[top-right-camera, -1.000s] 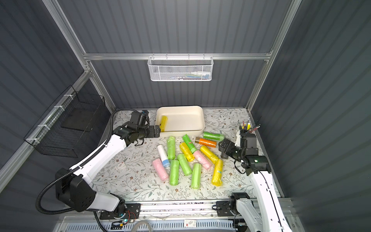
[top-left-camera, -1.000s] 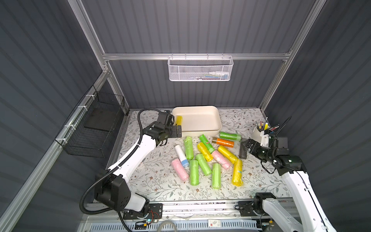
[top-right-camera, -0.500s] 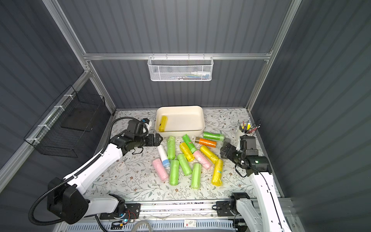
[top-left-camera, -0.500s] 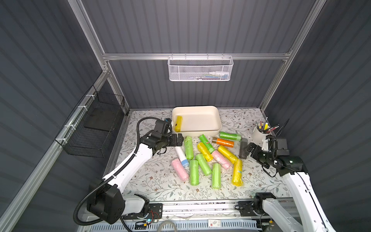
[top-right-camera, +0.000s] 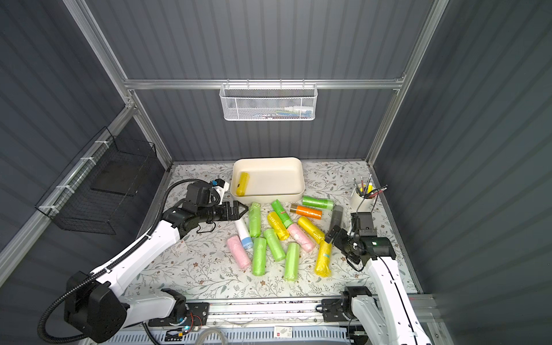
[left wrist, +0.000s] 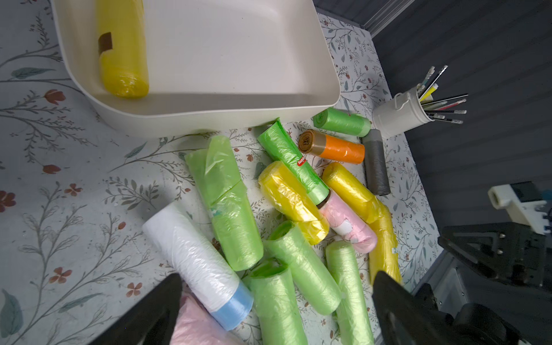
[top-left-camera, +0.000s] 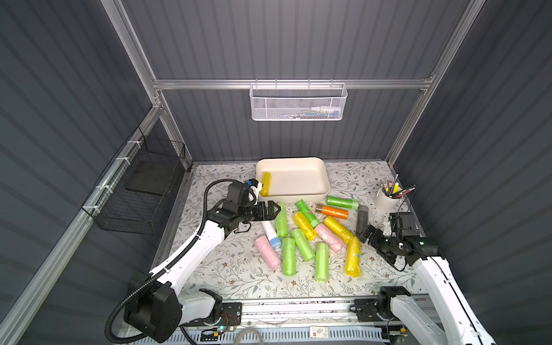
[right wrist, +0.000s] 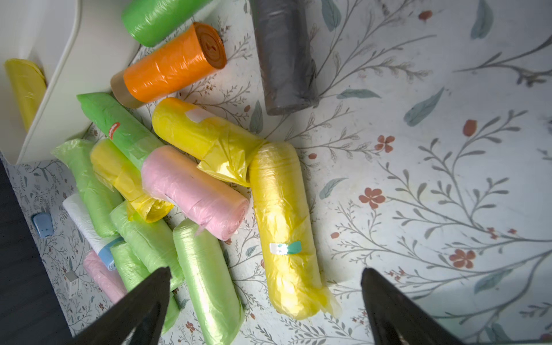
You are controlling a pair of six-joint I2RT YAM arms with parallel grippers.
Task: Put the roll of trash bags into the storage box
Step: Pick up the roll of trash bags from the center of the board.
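Note:
The cream-white storage box point(top-left-camera: 298, 197) point(top-right-camera: 268, 198) stands at the back of the table with one yellow roll point(top-left-camera: 265, 183) point(left wrist: 122, 50) lying inside by its left wall. Several loose rolls of trash bags lie in front of it. My left gripper point(top-left-camera: 273, 210) point(left wrist: 277, 277) hangs open and empty over the pile's left end, above the white roll point(left wrist: 194, 257) and a light green roll point(top-left-camera: 281, 219). Also open and empty, my right gripper point(top-left-camera: 366, 233) point(right wrist: 265, 270) sits at the pile's right end, beside a yellow roll point(right wrist: 283, 224) and near the grey roll point(top-left-camera: 362, 219).
A white cup of pencils point(top-left-camera: 386, 198) stands at the right, behind my right arm. A white mesh basket point(top-left-camera: 298, 103) hangs on the back rail and a black wire basket point(top-left-camera: 140, 191) on the left wall. An orange roll point(top-left-camera: 333, 210) lies near the box's front wall.
The yellow roll was already lying free in the box. My left gripper drew back over the pile. My right gripper moved nearer the front.

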